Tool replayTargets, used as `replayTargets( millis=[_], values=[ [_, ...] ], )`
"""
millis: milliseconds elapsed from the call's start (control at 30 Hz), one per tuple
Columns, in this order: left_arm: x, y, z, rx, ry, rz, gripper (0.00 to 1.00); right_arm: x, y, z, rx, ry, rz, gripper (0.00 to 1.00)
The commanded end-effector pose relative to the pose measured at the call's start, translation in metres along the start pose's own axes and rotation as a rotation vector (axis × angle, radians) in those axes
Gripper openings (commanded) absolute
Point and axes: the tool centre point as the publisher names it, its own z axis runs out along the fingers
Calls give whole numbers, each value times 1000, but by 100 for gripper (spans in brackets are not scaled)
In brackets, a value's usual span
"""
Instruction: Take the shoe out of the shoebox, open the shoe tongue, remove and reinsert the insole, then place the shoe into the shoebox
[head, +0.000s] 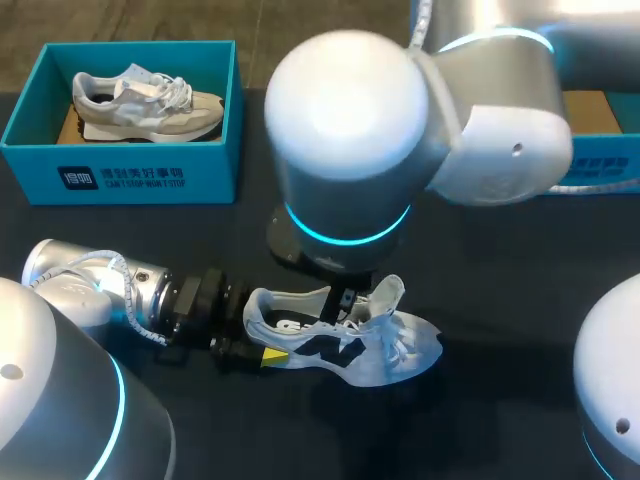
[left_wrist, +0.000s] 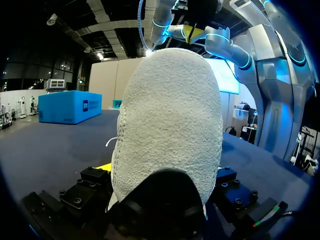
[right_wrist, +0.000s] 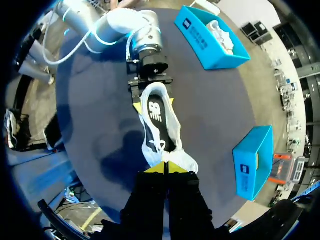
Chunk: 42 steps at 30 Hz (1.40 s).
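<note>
Closest to me, my left gripper (right_wrist: 153, 103) lies low over the dark table (head: 500, 300). Its jaws are clamped on the heel of the white shoe (head: 345, 345), with one yellow tip showing on each side of the heel in the right wrist view. In the left wrist view that rough white heel fills nearly everything ahead of the fingers. The shoe lies on the table in front of me, out of any box, with its toe pointing away from the left gripper. It is open enough that the black insole (right_wrist: 156, 117) with its white mark shows inside. The tongue (head: 385, 295) stands up and folds forward toward the toe, with loose white laces beside it. My right gripper (right_wrist: 165, 168) hangs above the shoe, looking straight down on it. Its jaws are closed, yellow tip against yellow tip, and I see nothing between them. Farther off, at the far left of the table, the blue shoebox (head: 150, 178) stands open with a grey sneaker (head: 145, 103) sitting on its sole inside. A second blue box (right_wrist: 250, 165) sits at the far right, well apart from the first and mostly hidden behind my right arm in the head view.
</note>
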Motion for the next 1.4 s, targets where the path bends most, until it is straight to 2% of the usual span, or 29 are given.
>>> replayTargets(
  millis=[33,300,667,733,1000,1233,1400],
  values=[
    [0,3,0,-1,-3,0,0,4,16,19,12,10,-25,0],
    [0,3,0,-1,-3,0,0,3,38,53,-6,37,-97,0],
    [0,3,0,-1,-3,0,0,3,38,53,-6,37,-97,0],
    [0,3,0,-1,-3,0,0,5,44,54,36,-15,-139,0],
    [0,3,0,-1,-3,0,0,5,58,100,-22,35,-189,0],
    [0,3,0,-1,-3,0,0,9,64,121,-21,46,-216,0],
    [0,3,0,-1,-3,0,0,10,64,138,-41,16,-233,0]
  ],
)
